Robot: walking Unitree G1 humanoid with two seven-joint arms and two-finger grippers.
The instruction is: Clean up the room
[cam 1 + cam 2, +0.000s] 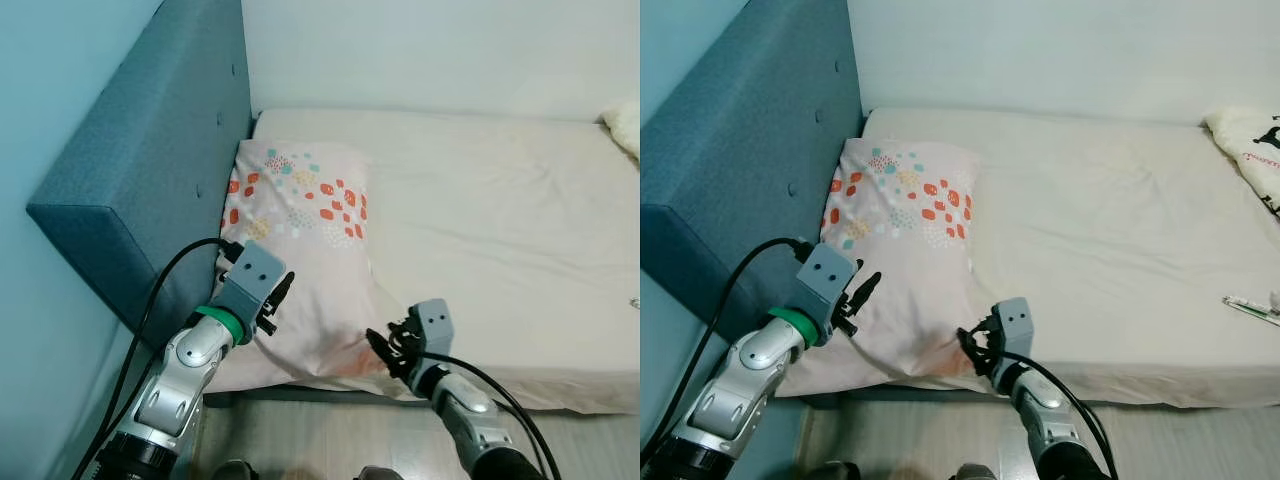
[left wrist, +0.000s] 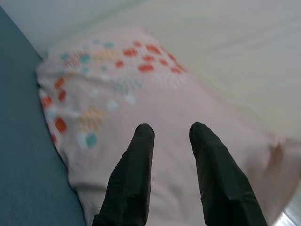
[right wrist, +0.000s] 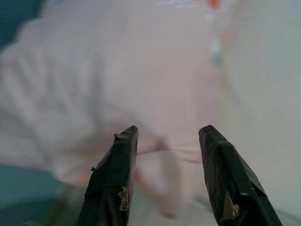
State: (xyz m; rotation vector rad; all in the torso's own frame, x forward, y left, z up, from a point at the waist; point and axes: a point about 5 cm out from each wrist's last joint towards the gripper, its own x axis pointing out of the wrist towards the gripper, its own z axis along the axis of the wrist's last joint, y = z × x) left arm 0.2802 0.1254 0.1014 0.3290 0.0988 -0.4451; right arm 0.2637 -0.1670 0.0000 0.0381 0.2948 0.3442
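Note:
A pale pink pillow [image 1: 300, 250] with red, teal and yellow spots lies on the bed against the blue headboard [image 1: 150, 160]. My left gripper [image 1: 281, 295] hovers over the pillow's near left side, fingers [image 2: 136, 165] open with nothing between them. Close to the pillow's near right corner [image 3: 160, 155], at the mattress edge, my right gripper [image 1: 385, 350] is open and holds nothing.
The cream sheet [image 1: 500, 220] covers the rest of the bed. A white printed cloth [image 1: 1250, 150] lies at the far right, and a thin flat item [image 1: 1252, 308] rests near the right edge. Wooden floor [image 1: 320, 430] runs along the bed's front.

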